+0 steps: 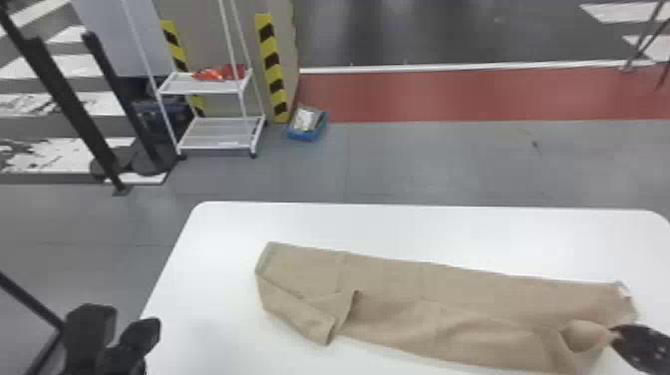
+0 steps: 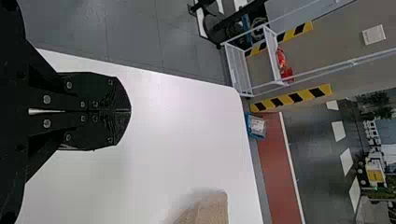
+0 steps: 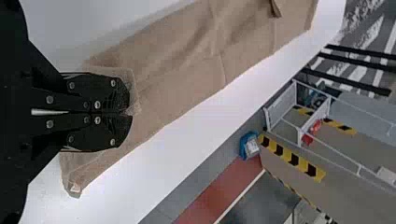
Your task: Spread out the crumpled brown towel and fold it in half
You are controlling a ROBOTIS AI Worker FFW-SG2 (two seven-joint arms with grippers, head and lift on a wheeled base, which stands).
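Observation:
In the head view the brown towel (image 1: 428,284) lies stretched as a long strip across the table, its left end corner turned over and creased. At the towel's right end, the right gripper (image 1: 618,333) pinches a raised bit of cloth. The right wrist view shows the right gripper (image 3: 130,113) shut, with towel (image 3: 187,70) bunched at its fingertips. Off the towel's left end, at the table's left edge, is the left gripper (image 1: 130,344). Seen in the left wrist view, the left gripper (image 2: 130,111) is shut with no cloth at its tips, and a towel corner (image 2: 210,210) lies apart from it.
The white table (image 1: 399,224) has rounded far corners. Beyond it on the floor stand a white wire shelf (image 1: 214,134) and a blue box (image 1: 306,124), with black posts farther left.

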